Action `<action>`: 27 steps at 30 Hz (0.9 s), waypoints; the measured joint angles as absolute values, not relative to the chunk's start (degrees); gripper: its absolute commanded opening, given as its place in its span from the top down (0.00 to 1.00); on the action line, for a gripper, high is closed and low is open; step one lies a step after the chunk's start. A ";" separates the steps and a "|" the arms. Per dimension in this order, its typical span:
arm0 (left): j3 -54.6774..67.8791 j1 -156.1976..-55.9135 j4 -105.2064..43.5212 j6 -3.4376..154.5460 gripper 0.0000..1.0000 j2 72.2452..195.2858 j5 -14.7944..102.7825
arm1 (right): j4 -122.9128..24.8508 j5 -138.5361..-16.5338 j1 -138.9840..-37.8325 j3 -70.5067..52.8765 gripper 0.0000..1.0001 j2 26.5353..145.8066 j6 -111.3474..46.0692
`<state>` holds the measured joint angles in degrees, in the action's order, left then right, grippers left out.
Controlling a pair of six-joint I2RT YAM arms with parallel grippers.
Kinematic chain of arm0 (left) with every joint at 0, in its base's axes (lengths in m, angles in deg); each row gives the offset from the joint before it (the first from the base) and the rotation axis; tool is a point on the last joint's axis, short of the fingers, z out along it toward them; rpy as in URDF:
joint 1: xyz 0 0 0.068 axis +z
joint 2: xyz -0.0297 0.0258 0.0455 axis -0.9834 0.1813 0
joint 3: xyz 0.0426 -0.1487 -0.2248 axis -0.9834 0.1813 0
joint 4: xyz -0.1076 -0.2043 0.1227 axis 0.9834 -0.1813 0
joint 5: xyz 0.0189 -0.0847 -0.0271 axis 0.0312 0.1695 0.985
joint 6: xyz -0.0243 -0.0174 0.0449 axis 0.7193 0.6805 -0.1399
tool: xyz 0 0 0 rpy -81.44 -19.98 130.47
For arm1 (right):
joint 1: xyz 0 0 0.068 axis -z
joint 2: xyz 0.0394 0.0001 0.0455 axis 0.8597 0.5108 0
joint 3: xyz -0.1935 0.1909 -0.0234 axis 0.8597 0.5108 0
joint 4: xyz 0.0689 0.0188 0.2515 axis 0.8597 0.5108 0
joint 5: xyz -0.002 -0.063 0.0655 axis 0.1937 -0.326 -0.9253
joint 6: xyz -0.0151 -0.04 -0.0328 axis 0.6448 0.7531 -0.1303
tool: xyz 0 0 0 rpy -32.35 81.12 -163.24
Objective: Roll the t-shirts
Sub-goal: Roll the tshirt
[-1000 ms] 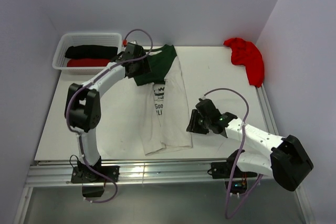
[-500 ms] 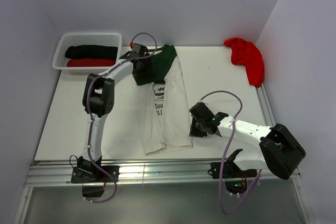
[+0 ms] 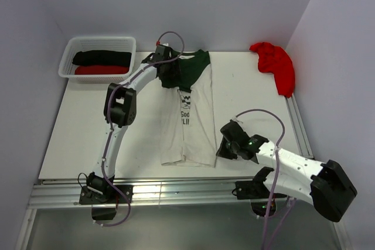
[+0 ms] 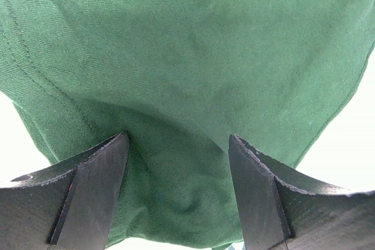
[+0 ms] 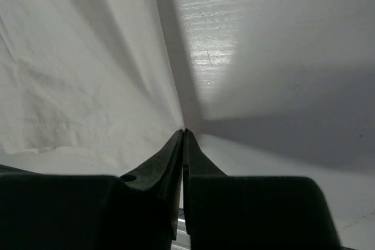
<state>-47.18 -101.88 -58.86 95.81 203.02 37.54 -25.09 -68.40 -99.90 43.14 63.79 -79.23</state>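
Note:
The cream t-shirt (image 3: 190,130), with dark green sleeves and collar, lies folded lengthwise in a narrow strip on the table. My left gripper (image 3: 171,65) is at its far end. In the left wrist view the jaws (image 4: 179,139) are part-closed around a bunched fold of the green sleeve (image 4: 193,62). My right gripper (image 3: 221,147) is at the shirt's near right edge. In the right wrist view it (image 5: 186,131) is shut, pinching the edge of the cream cloth (image 5: 82,68). A plain red t-shirt (image 3: 275,62) lies crumpled at the far right.
A white mesh basket (image 3: 64,65) at the far left holds a black roll (image 3: 101,57) and a red roll (image 3: 96,69). Walls close the table at the back and both sides. A metal rail (image 3: 176,194) runs along the near edge.
Both grippers have moved right with the shirt. Its green top has shifted right, the strip now lies straighter, and the right gripper has dropped nearer the front edge.

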 measured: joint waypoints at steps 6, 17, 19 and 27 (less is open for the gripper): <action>-44.47 -102.34 -57.22 94.76 0.19 201.45 38.04 | -19.26 -67.94 -100.03 43.20 0.63 57.84 -80.00; -21.63 -102.45 -65.35 94.78 0.16 177.64 35.57 | -15.28 -67.92 -101.65 39.81 0.68 56.33 -77.68; -12.95 -102.93 -65.35 95.33 0.16 168.62 34.30 | -15.28 -67.85 -102.50 39.29 0.68 57.08 -77.16; 20.25 -113.05 -62.31 103.02 0.18 140.77 30.39 | -15.30 -67.26 -105.02 37.17 0.58 65.01 -74.99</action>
